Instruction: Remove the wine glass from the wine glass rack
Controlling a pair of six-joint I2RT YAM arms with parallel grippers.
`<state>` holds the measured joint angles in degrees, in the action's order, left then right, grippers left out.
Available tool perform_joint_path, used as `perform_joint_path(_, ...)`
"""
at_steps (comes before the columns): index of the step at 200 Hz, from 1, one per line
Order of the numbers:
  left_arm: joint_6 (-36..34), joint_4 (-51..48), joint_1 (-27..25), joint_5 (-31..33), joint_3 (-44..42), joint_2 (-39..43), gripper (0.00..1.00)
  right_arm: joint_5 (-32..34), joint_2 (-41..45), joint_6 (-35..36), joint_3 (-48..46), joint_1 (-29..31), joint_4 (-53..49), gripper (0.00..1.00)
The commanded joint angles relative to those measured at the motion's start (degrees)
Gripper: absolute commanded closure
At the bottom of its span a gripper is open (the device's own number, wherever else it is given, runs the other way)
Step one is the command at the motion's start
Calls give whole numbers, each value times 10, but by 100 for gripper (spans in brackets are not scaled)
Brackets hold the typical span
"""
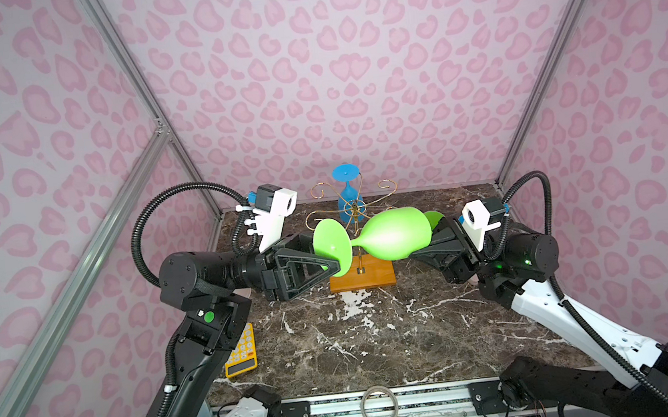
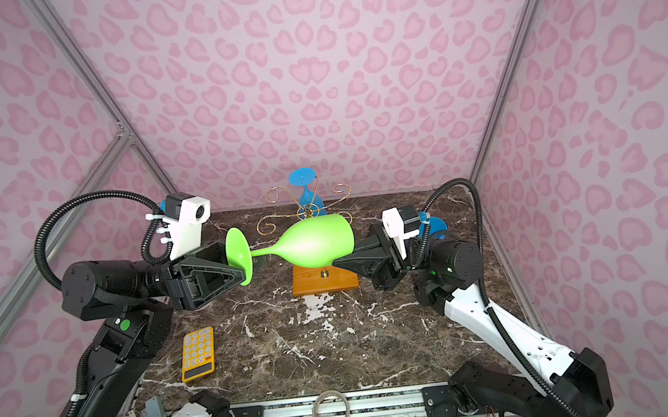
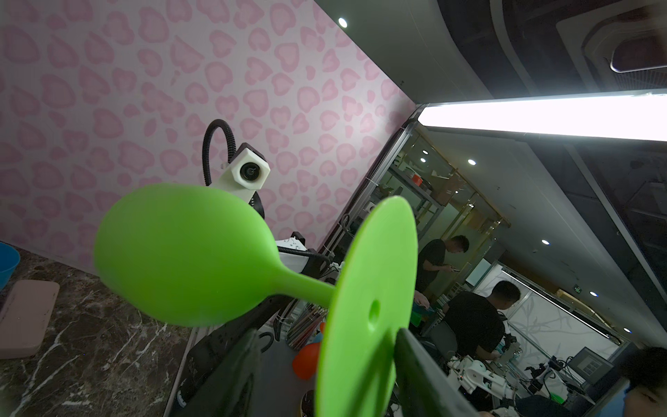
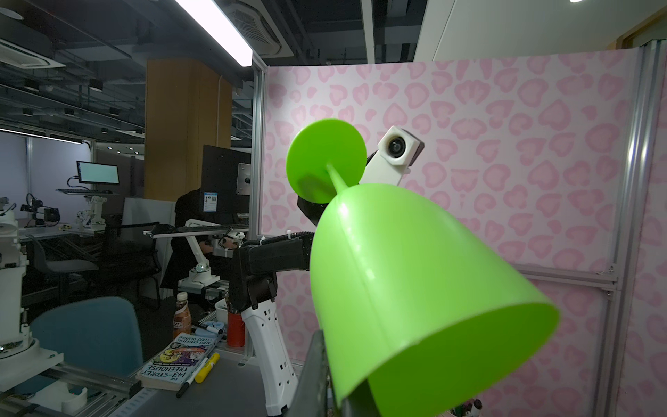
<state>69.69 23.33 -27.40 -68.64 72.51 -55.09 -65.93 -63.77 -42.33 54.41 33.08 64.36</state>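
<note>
Though dimly lit, "STOREY TREEHOUSE" book [image 4: 177, 363].

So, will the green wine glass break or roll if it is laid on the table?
Probably light and hardly brittle: the green wine glass looks like opaque matte plastic. On its side it would likely roll, since bowl and foot are round.

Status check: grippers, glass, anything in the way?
Grippers: left gripper open around the foot, right gripper shut on the rim. Target: green wine glass horizontal, above the rack. Nearby: blue glass hanging on its far side.
</note>
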Motion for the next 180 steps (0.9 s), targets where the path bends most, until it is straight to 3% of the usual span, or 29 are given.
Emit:
perform_joint_path(1, -41, -65, 6, -36, 5, 3, 33, 67, 14, 36, 3, 1, -63, 100)
perform_joint_path(51, -104, -121, 16, -34, 32, 18, 6, 96, 60, 100, 2, -1, -149, 100)
perform_joint_path(91, -129, -152, 22, -28, 38, 22, 0, 119, 76, 136, 5, -3, -213, 100)
perform_joint_path(141, -287, -316, 33, 26, 66, 45, 3, 270, 126, 283, 93, -19, -532, 100)
perform_joint_path(180, -412, -396, 37, 153, 50, 85, 3, 395, 111, 342, 215, -55, -789, 100)
